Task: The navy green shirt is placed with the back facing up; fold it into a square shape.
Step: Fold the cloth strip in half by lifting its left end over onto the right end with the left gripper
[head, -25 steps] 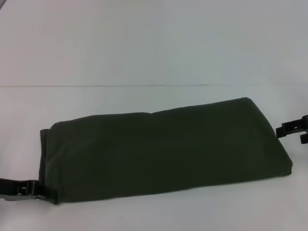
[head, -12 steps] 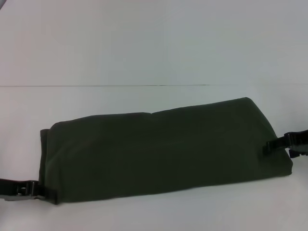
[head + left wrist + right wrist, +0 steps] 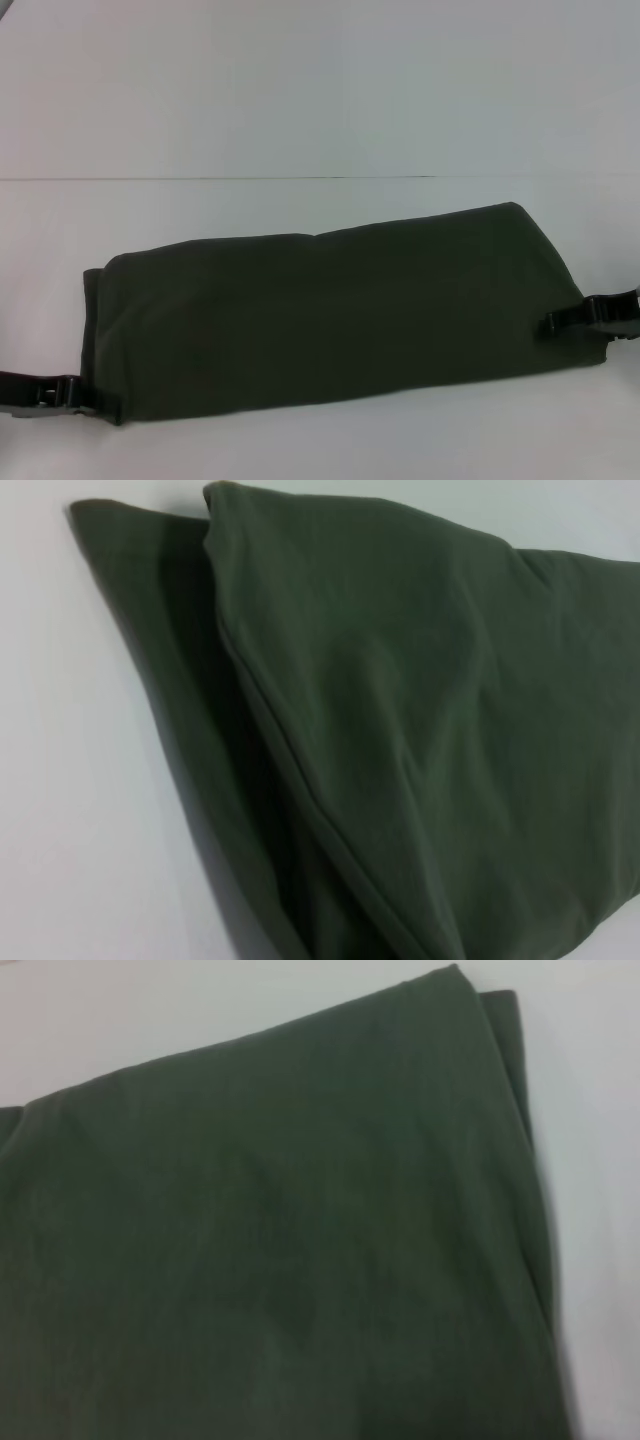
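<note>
The navy green shirt point(image 3: 340, 310) lies on the white table as a long folded band, plain side up, running left to right. My left gripper point(image 3: 75, 395) sits low at the band's near left corner, touching its edge. My right gripper point(image 3: 555, 322) reaches in from the right and lies over the band's right end, near its front corner. The left wrist view shows the shirt point(image 3: 420, 740) with stacked folded layers at that end. Plain cloth of the shirt point(image 3: 280, 1240) and a folded corner fill the right wrist view. No lettering shows.
The white table point(image 3: 300, 100) stretches all around the shirt. A thin seam line point(image 3: 250, 179) crosses it behind the band.
My right gripper has moved left and down from beside the shirt's right end onto the cloth. The left gripper and the shirt have stayed where they were.
</note>
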### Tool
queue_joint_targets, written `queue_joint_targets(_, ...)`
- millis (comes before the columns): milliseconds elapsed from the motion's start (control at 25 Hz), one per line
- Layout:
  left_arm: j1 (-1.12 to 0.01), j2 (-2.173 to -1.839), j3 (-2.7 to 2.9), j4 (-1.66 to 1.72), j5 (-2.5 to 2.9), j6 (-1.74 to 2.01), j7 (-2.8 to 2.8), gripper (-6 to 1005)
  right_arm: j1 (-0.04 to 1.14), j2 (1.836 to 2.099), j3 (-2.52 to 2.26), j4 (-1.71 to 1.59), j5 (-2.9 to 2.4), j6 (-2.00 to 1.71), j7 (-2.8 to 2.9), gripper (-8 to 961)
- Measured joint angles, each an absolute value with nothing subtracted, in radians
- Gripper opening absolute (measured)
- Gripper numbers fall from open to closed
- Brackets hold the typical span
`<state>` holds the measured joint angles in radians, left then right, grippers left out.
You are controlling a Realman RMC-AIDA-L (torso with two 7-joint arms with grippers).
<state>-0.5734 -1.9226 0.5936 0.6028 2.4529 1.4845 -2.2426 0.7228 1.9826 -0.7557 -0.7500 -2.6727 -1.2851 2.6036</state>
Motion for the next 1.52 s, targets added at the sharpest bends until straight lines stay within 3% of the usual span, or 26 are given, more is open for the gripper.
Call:
queue_joint_targets(560,-0.577,-1.920,0.584,0.603,2.453,1.493,-2.244,19,0.717,2.001,-0.756,-0.740,-2.671,-1.254,2.590,859)
queue_joint_targets(760,-0.577,-1.919,0.580,0.604,2.452,1.494,-2.246,20,0.707,2.008,-0.751,-0.764,-2.662,-1.262,2.583,730)
queue_joint_targets(960,-0.577,-1.919,0.580,0.604,2.451,1.494,-2.248,22,0.707,2.007,-0.758,-0.760,-2.661,-1.262,2.583,517)
queue_joint_targets(1080,-0.577,-1.919,0.580,0.604,2.451,1.494,-2.250,23,0.708,2.007,-0.758,-0.757,-2.661,-1.262,2.582,266)
queue_joint_targets(1320,-0.577,-1.919,0.580,0.610,2.451,1.503,-2.252,25,0.707,2.002,-0.758,-0.756,-2.661,-1.264,2.574,42)
queue_joint_targets(1520,-0.578,-1.910,0.580,0.615,2.451,1.533,-2.258,27,0.707,1.993,-0.753,-0.755,-2.661,-1.310,2.545,34)
